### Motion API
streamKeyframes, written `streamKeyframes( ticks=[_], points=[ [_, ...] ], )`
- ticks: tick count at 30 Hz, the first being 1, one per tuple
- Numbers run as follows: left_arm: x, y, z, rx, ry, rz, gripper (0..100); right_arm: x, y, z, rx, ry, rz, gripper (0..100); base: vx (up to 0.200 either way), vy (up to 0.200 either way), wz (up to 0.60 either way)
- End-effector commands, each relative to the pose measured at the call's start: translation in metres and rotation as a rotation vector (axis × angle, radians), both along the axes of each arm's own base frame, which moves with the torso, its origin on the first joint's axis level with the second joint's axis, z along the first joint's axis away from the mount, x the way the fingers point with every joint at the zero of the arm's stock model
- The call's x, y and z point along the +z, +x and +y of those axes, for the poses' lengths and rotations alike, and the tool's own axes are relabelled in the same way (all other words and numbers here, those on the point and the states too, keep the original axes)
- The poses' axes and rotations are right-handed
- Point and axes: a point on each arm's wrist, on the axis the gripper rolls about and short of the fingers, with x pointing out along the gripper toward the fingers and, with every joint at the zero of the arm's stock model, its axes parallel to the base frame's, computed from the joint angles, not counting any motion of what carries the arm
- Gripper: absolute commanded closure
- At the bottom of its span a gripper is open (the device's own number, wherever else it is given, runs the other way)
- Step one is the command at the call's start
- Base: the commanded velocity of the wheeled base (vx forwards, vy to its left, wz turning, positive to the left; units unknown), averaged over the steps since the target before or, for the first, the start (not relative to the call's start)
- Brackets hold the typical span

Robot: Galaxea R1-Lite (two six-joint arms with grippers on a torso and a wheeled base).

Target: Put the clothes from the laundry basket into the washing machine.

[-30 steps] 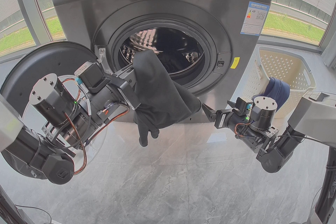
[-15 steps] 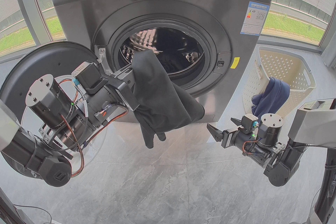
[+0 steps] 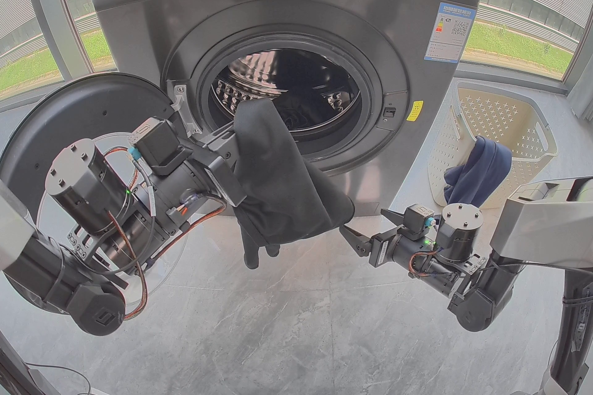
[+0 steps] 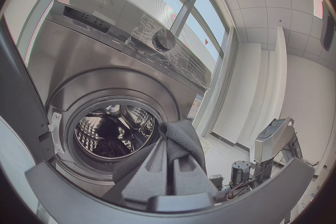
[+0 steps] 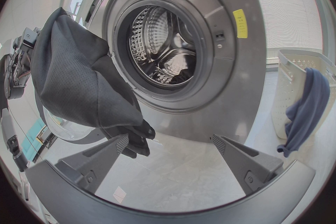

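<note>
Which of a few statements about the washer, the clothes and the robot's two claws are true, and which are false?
The left gripper is shut on the black garment. True.
The washing machine door is closed. False: the door stands open, swung to the robot's left.
The right gripper is open and holds nothing. True.
The laundry basket is empty. False: a blue garment hangs over the basket's rim.
</note>
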Motion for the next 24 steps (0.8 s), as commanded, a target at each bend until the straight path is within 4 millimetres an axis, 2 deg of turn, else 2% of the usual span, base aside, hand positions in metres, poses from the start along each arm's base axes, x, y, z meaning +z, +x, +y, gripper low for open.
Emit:
streamKeyframes(
  ticks=[1,6,8,13,17,18,21,22,24],
  points=[
    [-0.001,0.001,-0.001,-0.002,0.002,0.002,100,-0.014,0.006,0.016,0.068,-0.006,0.008,0,0.0,0.0,0.0],
    [-0.002,0.002,-0.002,-0.004,0.003,0.006,100,-0.009,0.006,0.027,0.096,-0.004,-0.029,0,0.0,0.0,0.0],
    [-0.002,0.0,-0.005,-0.014,0.002,0.005,100,0.002,0.021,0.036,0.088,0.034,-0.097,0,0.0,0.0,0.0],
    [-0.001,-0.001,-0.005,-0.018,-0.001,0.001,100,0.005,0.043,0.046,0.078,0.069,-0.162,0,0.0,0.0,0.0],
    [-0.001,0.001,-0.004,-0.013,0.001,0.003,100,0.014,0.041,0.05,0.098,0.091,-0.178,0,0.0,0.0,0.0],
    [-0.002,0.002,-0.004,-0.01,0.001,0.003,100,0.021,0.039,0.05,0.116,0.104,-0.19,0,0.0,0.0,0.0],
    [-0.002,0.003,-0.004,-0.007,0.001,0.005,100,0.022,0.032,0.054,0.148,0.103,-0.183,0,0.0,0.0,0.0],
    [-0.002,0.003,-0.004,-0.007,0.001,0.005,100,0.021,0.03,0.055,0.151,0.102,-0.178,100,0.0,0.0,0.0],
    [-0.002,0.003,-0.004,-0.007,0.001,0.005,100,0.022,0.027,0.057,0.162,0.105,-0.178,100,0.0,0.0,0.0]
  ],
)
